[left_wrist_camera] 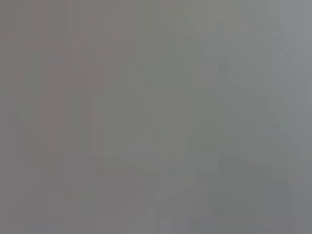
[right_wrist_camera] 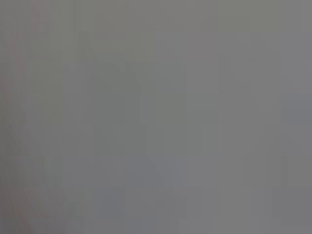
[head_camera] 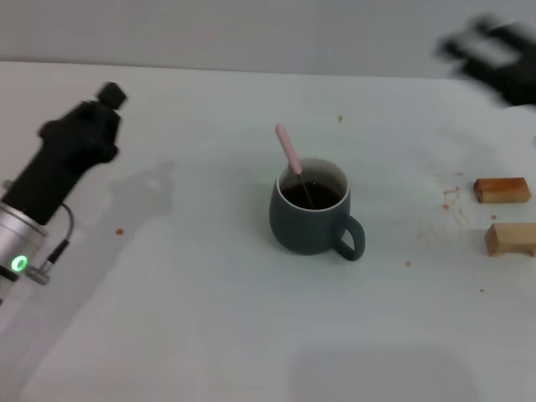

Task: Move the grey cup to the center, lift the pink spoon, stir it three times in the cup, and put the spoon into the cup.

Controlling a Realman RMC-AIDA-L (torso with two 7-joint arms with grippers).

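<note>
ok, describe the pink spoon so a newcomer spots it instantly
Start at the white table and find the grey cup near its middle. The pink spoon stands inside it, leaning against the rim, bowl sunk in dark liquid. It is the only thin pale pink thing; the two wooden blocks to the right are squat and brown.

Slate-grey cup (head_camera: 308,219), white inside, brown liquid; pink-handled spoon (head_camera: 293,163); tan blocks (head_camera: 502,190).

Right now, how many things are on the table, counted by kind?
Cup: 1, the grey cup
Spoon: 1, the pink spoon, standing in the cup
Wooden blocks: 2, one behind the other
Total: 4
</note>
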